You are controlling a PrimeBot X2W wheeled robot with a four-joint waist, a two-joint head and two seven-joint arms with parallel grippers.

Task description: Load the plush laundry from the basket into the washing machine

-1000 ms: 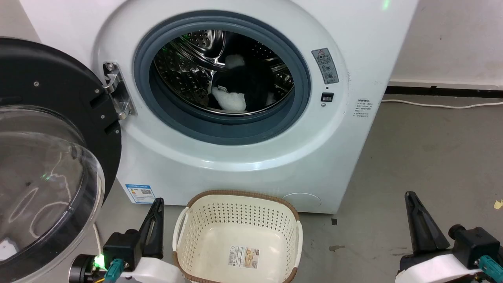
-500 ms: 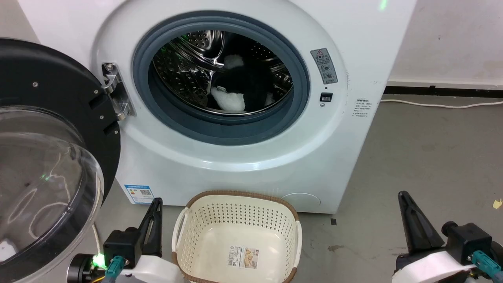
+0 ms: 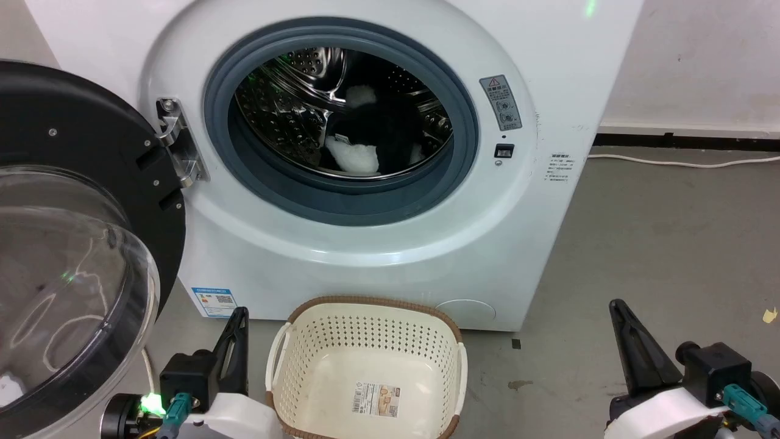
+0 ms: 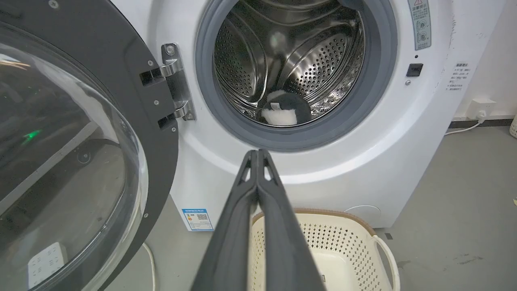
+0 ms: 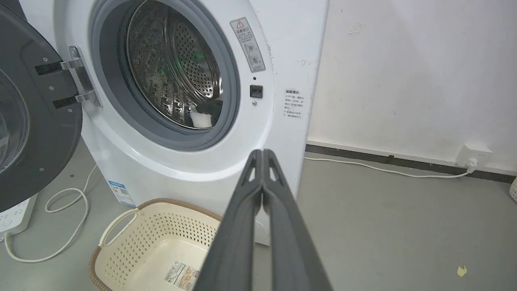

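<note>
Find the fluffy black plush toy with white patches [image 3: 373,135] inside the large white front-loading washing machine [image 3: 378,250]. It lies low in the shiny perforated steel drum [image 3: 283,116], toward the back, behind the grey rubber door seal [image 3: 341,196]. In the left wrist view you can see a small white tag [image 4: 276,106] on the toy.

The machine's clear domed door with a black rim [image 3: 91,143] is swung fully open to the machine's left side. It hangs from a bright metal hinge [image 3: 178,143] just beside the seal.

The small cream perforated plastic basket with a brown woven rim [image 3: 365,300] stands on the grey floor [image 3: 658,244] directly in front of the machine, below the drum opening and close to the front panel. You can see the printed label [image 3: 376,399] on its floor.

The left gripper [image 3: 239,318] sits low in front of the machine, between the basket and the open door. Its two long dark fingers are pressed together along their length and grasp nothing. The right gripper [image 3: 618,310] sits low off the machine's right front corner, well apart from the basket. It too is clenched tip to tip on nothing, as the right wrist view confirms.

A white cable [image 3: 670,163] runs along the floor to the right of the machine, at the foot of the wall.
</note>
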